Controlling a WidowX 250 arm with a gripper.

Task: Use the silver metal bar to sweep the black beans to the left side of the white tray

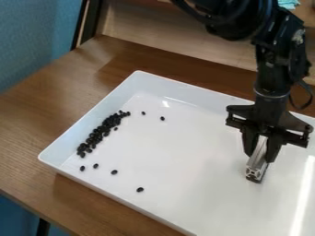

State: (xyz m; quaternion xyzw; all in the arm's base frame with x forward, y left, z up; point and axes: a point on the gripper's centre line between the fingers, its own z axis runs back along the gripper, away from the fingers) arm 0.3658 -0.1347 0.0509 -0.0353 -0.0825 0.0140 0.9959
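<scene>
Obs.: slotted metal bar (pixel 255 168) in gripper (pixel 259 156), over R part of white tray (pixel 188 161) in view. Fingers pinch its upper part from opp. sides; bar tilts slightly, lower end at or just above tray floor, contact n/c. Dark strip along its bottom edge.

Handling (est.): stiff, prob. Al, fairly light for its bulk; not fragile. Smooth faces may slip or pivot if end is knocked. Best hold: flat long sides, approx. as now, w/ slots giving some bite; avoid end face, poor purchase.

Surroundings: dense band of small black beans (pixel 102 131) along L wall of tray, well apart from bar. Few loose ones nr. band's upper end; others, e.g. (pixel 114 172), scattered toward near wall. Beans look hard, light, apt to roll. Tray on wood table (pixel 34 115).

Obstr.: bare floor btwn. bar and beans; raised walls limit low moves at edges. Arm (pixel 271 76) overhangs far wall.
</scene>
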